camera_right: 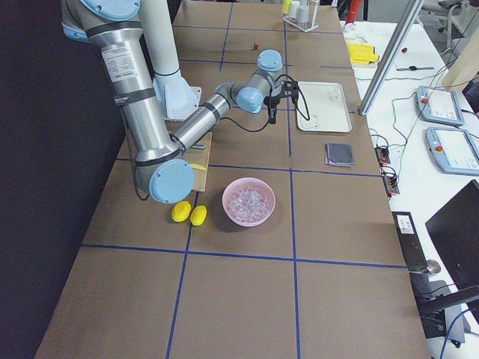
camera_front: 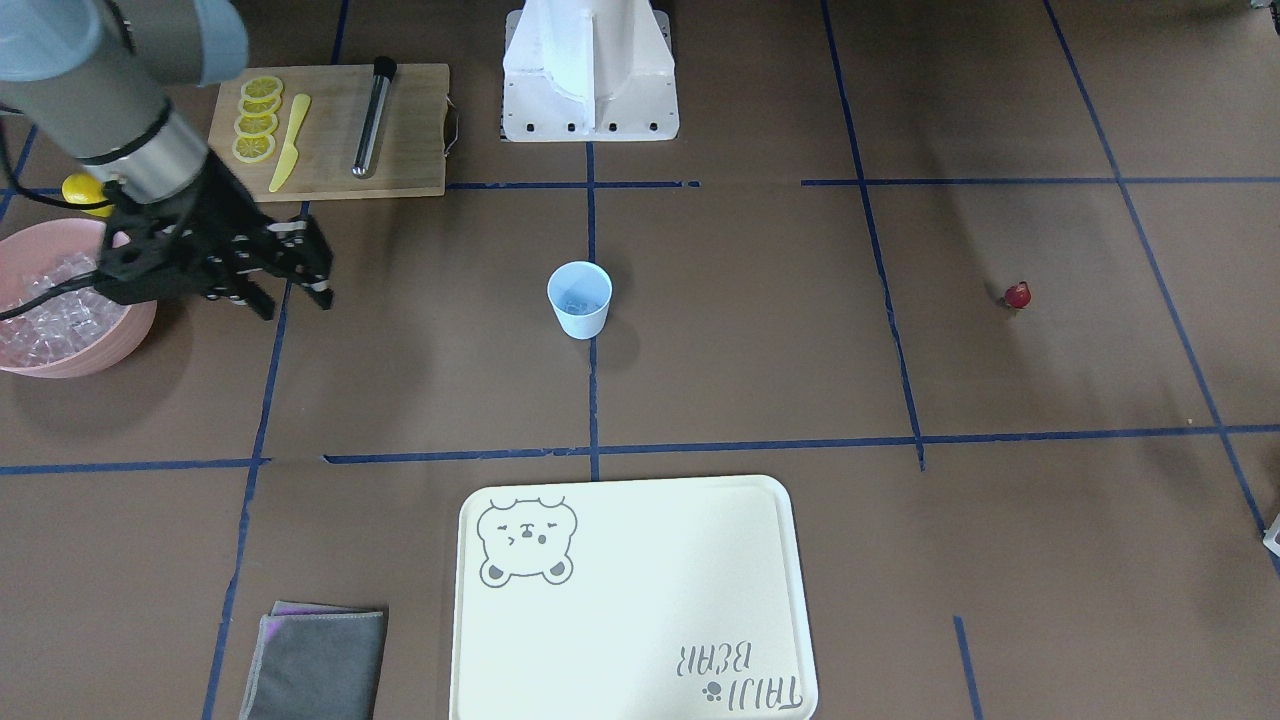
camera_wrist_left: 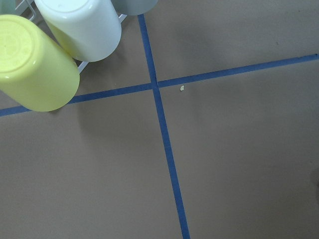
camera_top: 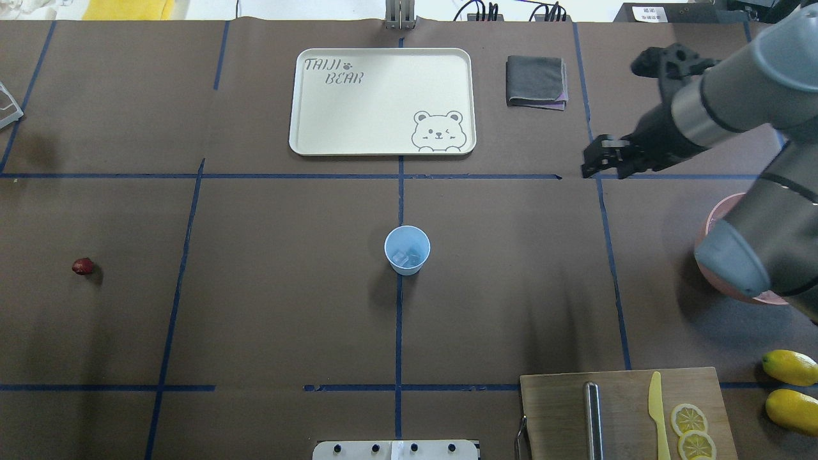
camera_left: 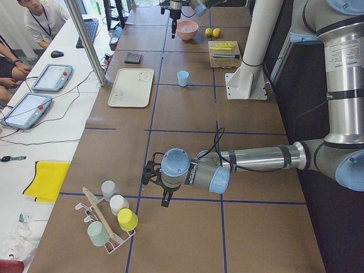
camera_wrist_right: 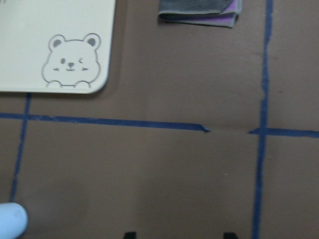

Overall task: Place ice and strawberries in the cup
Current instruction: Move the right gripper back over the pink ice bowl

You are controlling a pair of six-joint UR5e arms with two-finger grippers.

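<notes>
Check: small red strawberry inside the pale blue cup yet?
No, the small red strawberry sits alone, far from the pale blue cup.

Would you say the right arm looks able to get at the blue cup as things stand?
Probably yes. The right pincer hangs open just past the pink bowl, and only bare table lies between it and the cup, which stands upright and alone, its mouth uncovered.
</notes>
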